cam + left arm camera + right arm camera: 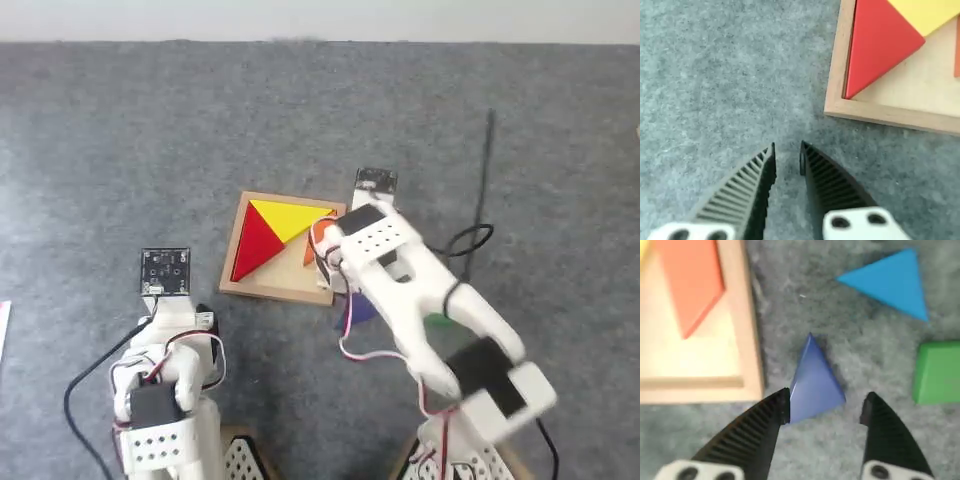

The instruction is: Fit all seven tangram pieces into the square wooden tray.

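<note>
– What's the right tool [826,402] doing?
– It's released, with its two fingers spread wide and low over the grey surface [150,130]. A small dark blue triangle [815,382] lies between them. One fingertip [782,402] is right at the triangle's edge and the other stands clear of it.
– Is that triangle in the wooden tray [751,340]?
– No, it's flat on the surface just beside the tray's outer rim. A light blue triangle [890,282] and a green piece [940,372] also lie out on the surface, apart from each other.
– And inside the tray?
– An orange parallelogram [692,280] lies flat near that rim. A big red triangle [880,45] and a big yellow triangle [925,15] are side by side, and bare wood shows next to them.
– The left tool [787,150]?
– It's empty, with its fingers only slightly parted, over bare surface near the tray's corner and not touching it.
</note>
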Robot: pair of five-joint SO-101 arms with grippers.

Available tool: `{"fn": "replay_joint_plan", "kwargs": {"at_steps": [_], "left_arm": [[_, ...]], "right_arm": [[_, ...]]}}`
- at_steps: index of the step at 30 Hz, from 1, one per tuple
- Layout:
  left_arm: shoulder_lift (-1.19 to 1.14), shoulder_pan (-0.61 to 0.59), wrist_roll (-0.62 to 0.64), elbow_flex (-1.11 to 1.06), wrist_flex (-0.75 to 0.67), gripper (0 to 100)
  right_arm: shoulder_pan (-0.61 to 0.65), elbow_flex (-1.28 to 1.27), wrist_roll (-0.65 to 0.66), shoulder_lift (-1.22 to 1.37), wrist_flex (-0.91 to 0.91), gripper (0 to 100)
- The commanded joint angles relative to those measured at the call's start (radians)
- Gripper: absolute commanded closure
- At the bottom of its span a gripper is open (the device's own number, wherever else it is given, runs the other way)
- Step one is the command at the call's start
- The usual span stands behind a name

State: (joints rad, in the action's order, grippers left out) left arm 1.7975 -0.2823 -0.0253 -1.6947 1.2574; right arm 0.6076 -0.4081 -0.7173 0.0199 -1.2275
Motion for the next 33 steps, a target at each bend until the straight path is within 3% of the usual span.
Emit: {"fn": "replay_joint_plan", "kwargs": {"at_steps": [1, 5, 10, 24, 33], "left_arm": [[0.020, 0.005, 0.000, 0.012, 0.005, 92], [0.020, 0.005, 0.000, 0.012, 0.005, 92], [0.020, 0.005, 0.000, 0.012, 0.005, 92], [0.020, 0.005, 0.000, 0.012, 0.005, 92], [0.020, 0.005, 0.000, 0.012, 0.005, 92]], "right_arm": [[-0.001, -0.038, 0.009, -0.107, 0.039, 74.2], [0.002, -0.155, -0.101, -0.070, 0.196, 74.0], [0.004, -0.176, -0.110, 0.002, 0.306, 74.2], [-0.044, -0.198, -0.097, 0.028, 0.326, 74.2], [-0.012, -0.169, -0.097, 0.120, 0.321, 74.2]]}}
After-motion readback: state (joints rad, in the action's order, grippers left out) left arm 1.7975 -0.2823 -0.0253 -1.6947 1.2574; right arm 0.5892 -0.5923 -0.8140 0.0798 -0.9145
